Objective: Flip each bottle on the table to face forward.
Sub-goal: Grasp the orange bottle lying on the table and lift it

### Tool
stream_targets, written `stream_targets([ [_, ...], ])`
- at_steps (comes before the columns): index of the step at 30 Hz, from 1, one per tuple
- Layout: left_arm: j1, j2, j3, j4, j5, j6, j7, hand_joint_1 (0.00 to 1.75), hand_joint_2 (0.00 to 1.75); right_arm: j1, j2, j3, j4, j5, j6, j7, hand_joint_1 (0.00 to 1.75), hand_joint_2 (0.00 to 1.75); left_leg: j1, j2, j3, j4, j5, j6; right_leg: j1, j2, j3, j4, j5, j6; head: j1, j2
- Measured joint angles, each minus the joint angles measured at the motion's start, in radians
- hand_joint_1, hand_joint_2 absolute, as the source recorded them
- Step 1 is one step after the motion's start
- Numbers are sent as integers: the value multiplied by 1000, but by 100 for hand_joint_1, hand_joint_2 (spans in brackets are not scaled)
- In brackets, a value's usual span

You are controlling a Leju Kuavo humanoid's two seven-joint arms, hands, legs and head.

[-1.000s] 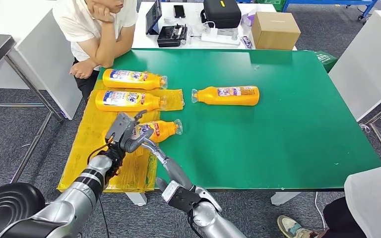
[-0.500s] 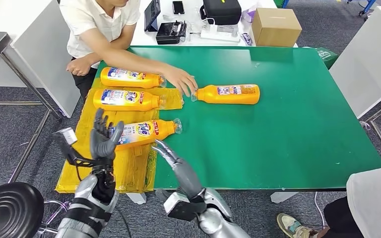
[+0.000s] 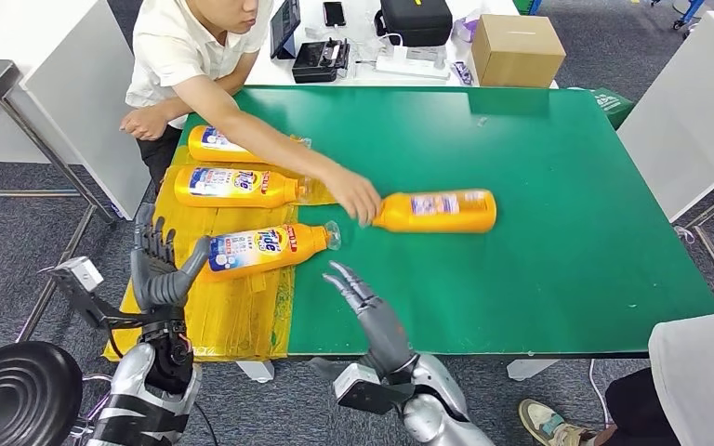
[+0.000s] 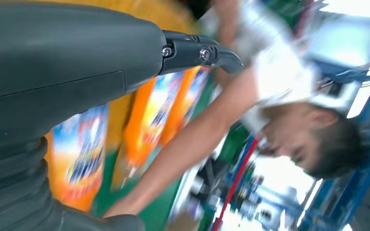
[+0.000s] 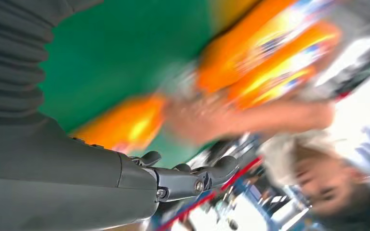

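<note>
Since half a second ago the person's hand [image 3: 358, 197] has pulled the lone bottle [image 3: 437, 211] nearer, and the robot's left hand has drawn back while its right has moved lower and to the right. The right hand [image 3: 364, 302] hovers over the near edge of the green bench [image 3: 558, 186], fingers spread, holding nothing. The left hand [image 3: 160, 265] is raised and empty at the near-left, likely making room. The nearest bottle [image 3: 265, 248] lies label up on the yellow sheet [image 3: 232, 307]; its blue lettering reads "Tide". Two more bottles [image 3: 232, 186] lie farther back.
</note>
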Motion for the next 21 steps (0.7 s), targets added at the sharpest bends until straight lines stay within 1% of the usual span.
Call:
stream_targets([
  [4, 43, 6, -1, -87, -169, 95, -34, 0, 175, -47, -85, -117, 50, 115, -20, 29, 0, 175, -2, 0, -1, 0, 0, 1, -2, 0, 0, 0, 1, 1, 0, 0],
  [8, 67, 6, -23, -124, -280, 144, -46, 0, 175, -127, -123, -193, 133, 236, -34, 82, 0, 175, -2, 0, -1, 0, 1, 1, -2, 0, 0, 0, 2, 2, 0, 0],
  [11, 78, 6, -47, -133, -324, 155, -46, 0, 175, -184, -133, -214, 198, 316, -38, 136, 0, 175, -2, 0, 0, 0, 1, 1, -2, 0, 0, 0, 2, 2, 0, 0],
  [15, 87, 6, -65, -138, -344, 151, -33, 0, 175, -242, -134, -224, 279, 360, -23, 202, 0, 175, -1, 0, 0, 0, 1, 1, -1, 0, 0, 0, 2, 2, 0, 0],
  [17, 92, 6, -72, -138, -345, 143, -26, 0, 175, -264, -132, -227, 322, 369, 1, 232, 0, 175, -1, 0, 0, 0, 1, 1, -1, 0, 0, 0, 2, 2, 0, 0],
  [21, 98, 6, -81, -138, -344, 113, -12, 0, 175, -303, -123, -233, 419, 359, 98, 275, 0, 175, -1, 0, -1, 0, 1, 1, -1, 0, 0, 0, 2, 2, 0, 0],
])
